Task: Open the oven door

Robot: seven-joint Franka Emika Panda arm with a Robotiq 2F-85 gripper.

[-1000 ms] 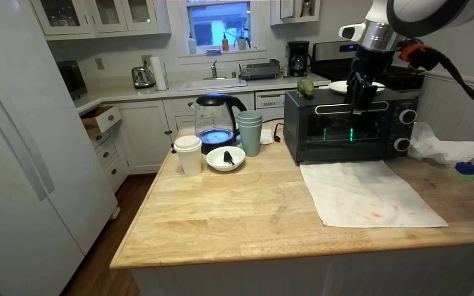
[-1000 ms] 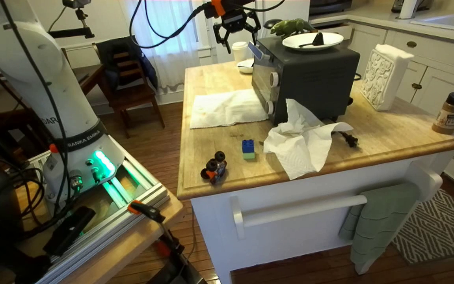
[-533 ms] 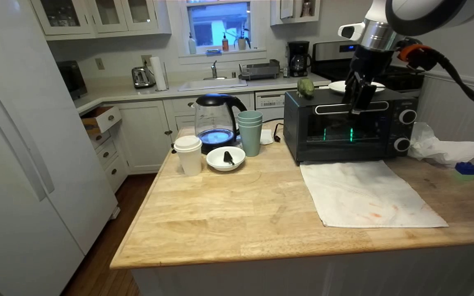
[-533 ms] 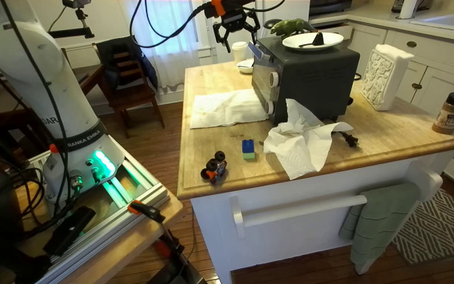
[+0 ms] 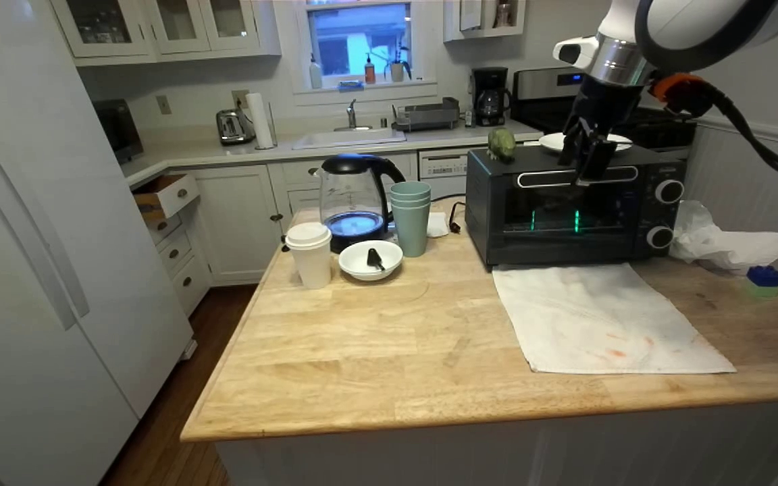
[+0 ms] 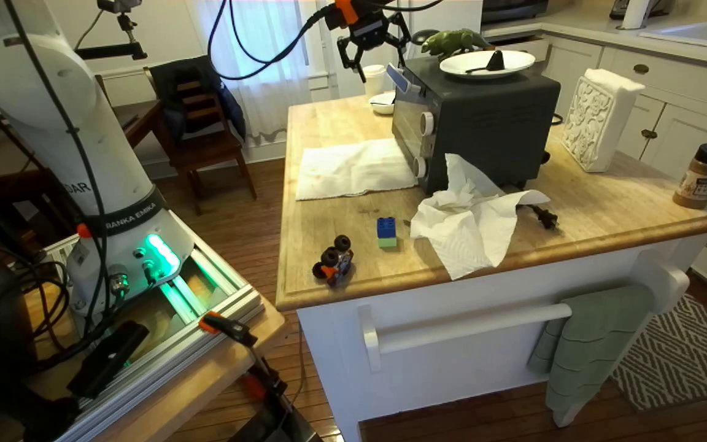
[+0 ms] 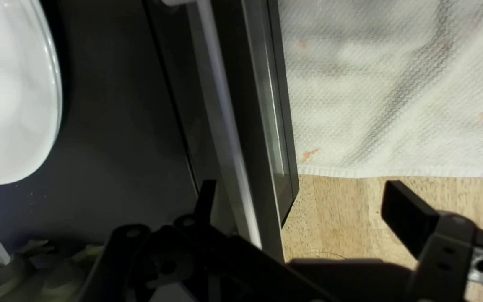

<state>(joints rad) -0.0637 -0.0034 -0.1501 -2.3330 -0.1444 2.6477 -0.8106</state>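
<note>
The oven door [image 5: 551,210] is the dark glass front of a small black toaster oven [image 6: 488,123] on the wooden island; it stands shut. Its bar handle [image 5: 543,183] runs along the top of the door and also shows in the wrist view [image 7: 229,126]. My gripper [image 7: 300,188] is open and empty, fingers wide apart, pointing down at the handle. In the wrist view one finger [image 7: 204,203] overlaps the oven's top front edge and the other is out over the wood, with the handle between them. The gripper [image 6: 382,72] shows beside the handle; contact cannot be told.
A white plate [image 6: 459,66] with a black utensil and a green dinosaur toy [image 6: 452,42] sit on the oven. A white towel [image 5: 585,317] lies before it. Crumpled paper [image 6: 467,230] and a blue-green block [image 6: 386,232] are beside it. A kettle [image 5: 352,196] and teal cups [image 5: 411,223] stand nearby.
My gripper has shifted slightly, a little right in an exterior view and a little left in an exterior view. It stays open, and the oven door has not moved.
</note>
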